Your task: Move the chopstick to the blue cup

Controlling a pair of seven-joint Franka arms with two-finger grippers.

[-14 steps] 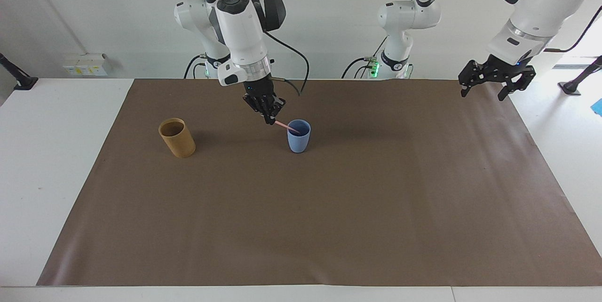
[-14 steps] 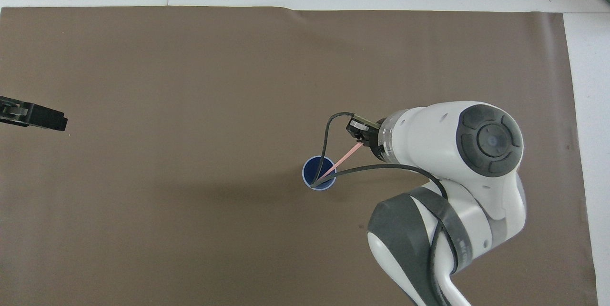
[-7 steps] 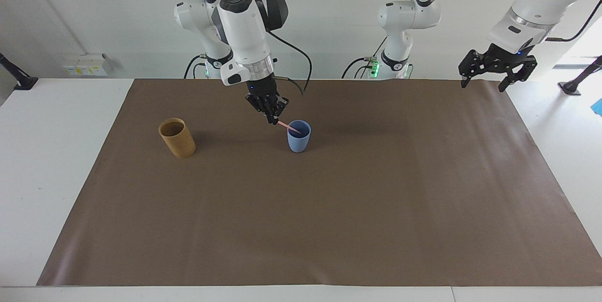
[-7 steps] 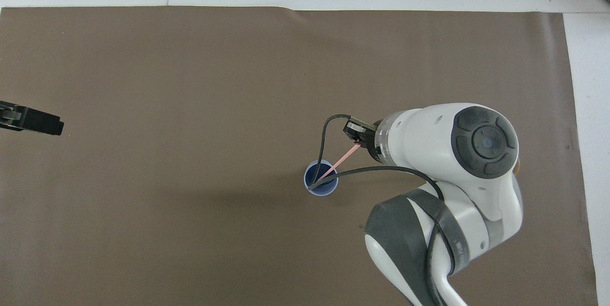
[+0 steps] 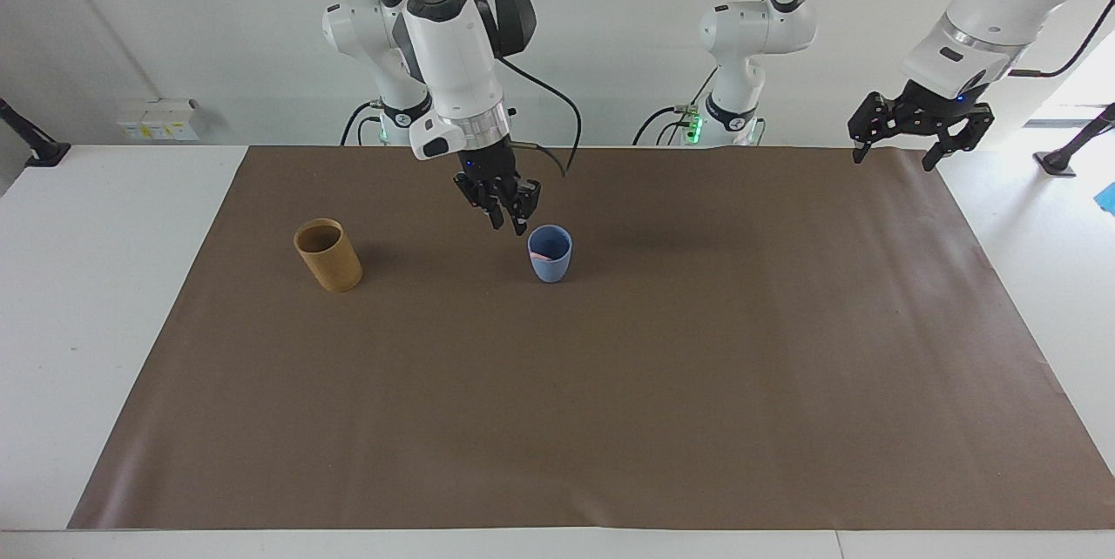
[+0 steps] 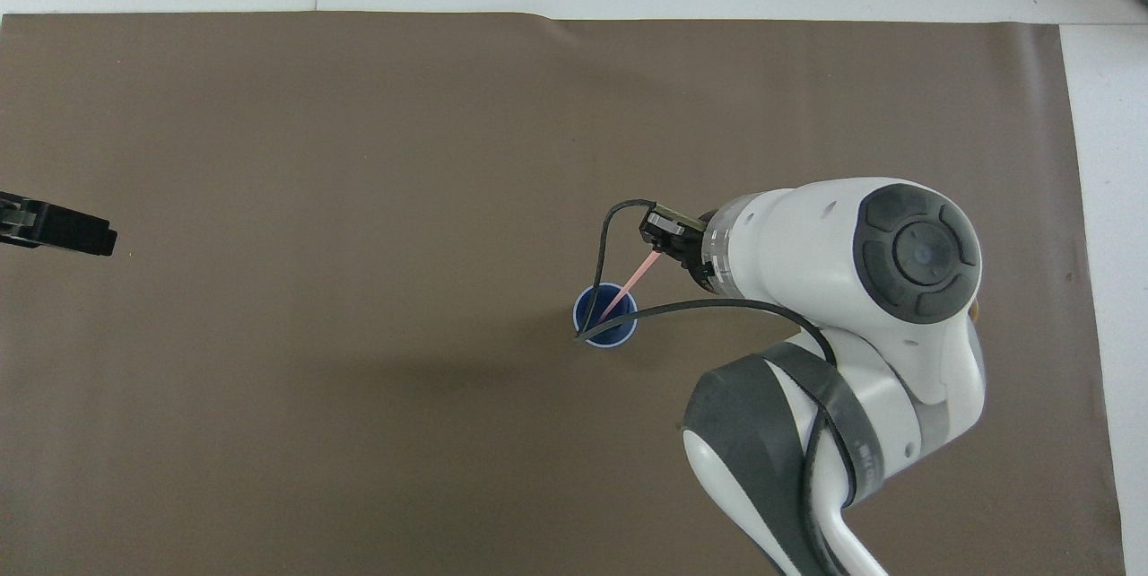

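Observation:
The blue cup [image 5: 550, 256] [image 6: 606, 328] stands upright on the brown mat. The chopstick [image 6: 628, 287] is a thin pink stick. In the overhead view it leans with its lower end in the cup and its upper end toward my right gripper. The facing view shows only a pink bit [image 5: 540, 256] inside the cup. My right gripper [image 5: 509, 226] hangs well above the cup's rim, on the side toward the right arm's end. Its fingers stand apart with nothing between them. My left gripper [image 5: 895, 160] [image 6: 81, 237] waits open, high over the mat's corner at the left arm's end.
A taller tan cylindrical cup [image 5: 328, 256] stands on the mat [image 5: 610, 393] toward the right arm's end, level with the blue cup. The right arm's black cable [image 6: 619, 226] loops over the blue cup in the overhead view. White tabletop borders the mat.
My right gripper has opened and let go of the chopstick, which has dropped deeper into the blue cup. The cup has shifted slightly. The left gripper rose a little.

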